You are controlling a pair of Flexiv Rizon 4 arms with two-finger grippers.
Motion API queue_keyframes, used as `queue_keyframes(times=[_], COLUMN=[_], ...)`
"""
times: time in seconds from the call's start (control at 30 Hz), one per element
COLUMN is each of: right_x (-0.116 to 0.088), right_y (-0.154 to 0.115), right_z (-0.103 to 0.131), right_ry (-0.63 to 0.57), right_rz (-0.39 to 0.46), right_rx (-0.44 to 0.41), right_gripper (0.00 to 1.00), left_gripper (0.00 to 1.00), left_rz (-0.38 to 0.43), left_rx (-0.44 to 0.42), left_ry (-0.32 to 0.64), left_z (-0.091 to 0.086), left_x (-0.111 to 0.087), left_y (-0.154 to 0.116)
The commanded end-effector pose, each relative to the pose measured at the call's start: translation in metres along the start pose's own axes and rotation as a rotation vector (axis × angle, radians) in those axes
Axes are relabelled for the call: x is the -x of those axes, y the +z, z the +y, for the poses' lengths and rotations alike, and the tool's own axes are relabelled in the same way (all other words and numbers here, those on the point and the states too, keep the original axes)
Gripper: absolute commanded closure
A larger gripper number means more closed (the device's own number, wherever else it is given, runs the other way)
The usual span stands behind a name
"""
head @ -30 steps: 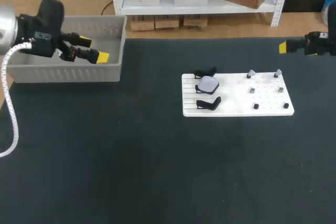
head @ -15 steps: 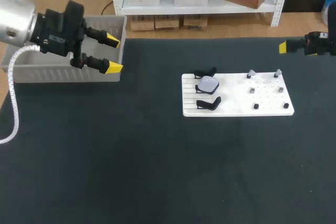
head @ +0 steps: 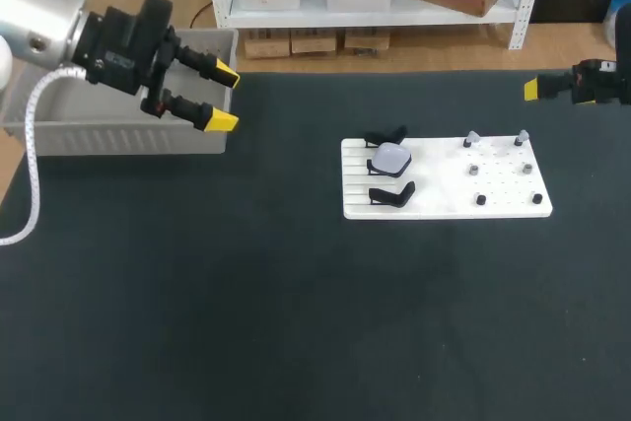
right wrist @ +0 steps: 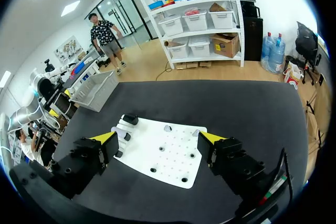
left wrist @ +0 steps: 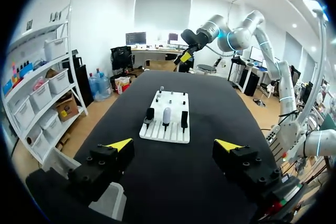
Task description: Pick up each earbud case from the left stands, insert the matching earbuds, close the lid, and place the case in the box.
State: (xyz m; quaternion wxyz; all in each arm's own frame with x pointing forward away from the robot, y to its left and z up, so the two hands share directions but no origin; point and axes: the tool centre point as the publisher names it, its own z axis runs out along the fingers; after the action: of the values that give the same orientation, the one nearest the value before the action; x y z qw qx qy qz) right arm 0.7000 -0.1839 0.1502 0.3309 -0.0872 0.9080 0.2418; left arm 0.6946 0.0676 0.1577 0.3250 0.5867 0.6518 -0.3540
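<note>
A white earbud case (head: 391, 158) rests on the middle of three black stands (head: 390, 195) at the left end of a white board (head: 503, 184). Small earbuds (head: 472, 137) sit on pegs at the board's right end. My left gripper (head: 223, 98) hangs open and empty over the right end of the grey box (head: 118, 135). From the left wrist view, the gripper (left wrist: 174, 145) faces the case (left wrist: 167, 115) and board (left wrist: 173, 98) far ahead. My right gripper (right wrist: 158, 137) is open and empty, with the board (right wrist: 163, 153) below it. In the head view it (head: 537, 89) is behind the board's right end.
The grey box (right wrist: 97, 90) stands at the table's back left corner. Dark tabletop lies between the box and the board, and in front of both.
My left gripper has swung right, from over the box's middle to its right end, and turned toward the board. The right arm has kept still.
</note>
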Motion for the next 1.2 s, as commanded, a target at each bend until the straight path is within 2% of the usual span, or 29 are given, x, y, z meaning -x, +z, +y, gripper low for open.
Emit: queue_keyframes(times=[0.03, 0.17, 0.3, 0.6, 0.77, 1.2], right_x=[0.000, 0.000, 0.000, 0.000, 0.000, 0.000], right_y=[0.000, 0.000, 0.000, 0.000, 0.000, 0.000], right_z=[-0.001, -0.001, -0.001, -0.001, -0.001, -0.001], right_ry=[-0.001, -0.001, -0.001, -0.001, -0.001, -0.001], right_rz=[0.001, 0.001, 0.001, 0.001, 0.001, 0.001], right_rx=[0.005, 0.005, 0.005, 0.005, 0.005, 0.005], right_gripper=[0.00, 0.00, 0.00, 0.00, 0.00, 0.00], left_gripper=[0.00, 0.00, 0.00, 0.00, 0.00, 0.00], left_rz=[0.000, -0.007, -0.019, -0.068, -0.071, -0.081], left_rx=[-0.006, 0.027, 0.029, -0.085, -0.125, -0.190], left_ry=[0.002, 0.051, 0.101, 0.156, 0.149, 0.127], left_z=[0.002, 0.005, 0.012, 0.022, 0.026, 0.020], left_x=[-0.001, -0.009, -0.008, -0.005, -0.004, -0.007], left_y=[0.000, 0.001, 0.013, 0.056, 0.077, 0.124])
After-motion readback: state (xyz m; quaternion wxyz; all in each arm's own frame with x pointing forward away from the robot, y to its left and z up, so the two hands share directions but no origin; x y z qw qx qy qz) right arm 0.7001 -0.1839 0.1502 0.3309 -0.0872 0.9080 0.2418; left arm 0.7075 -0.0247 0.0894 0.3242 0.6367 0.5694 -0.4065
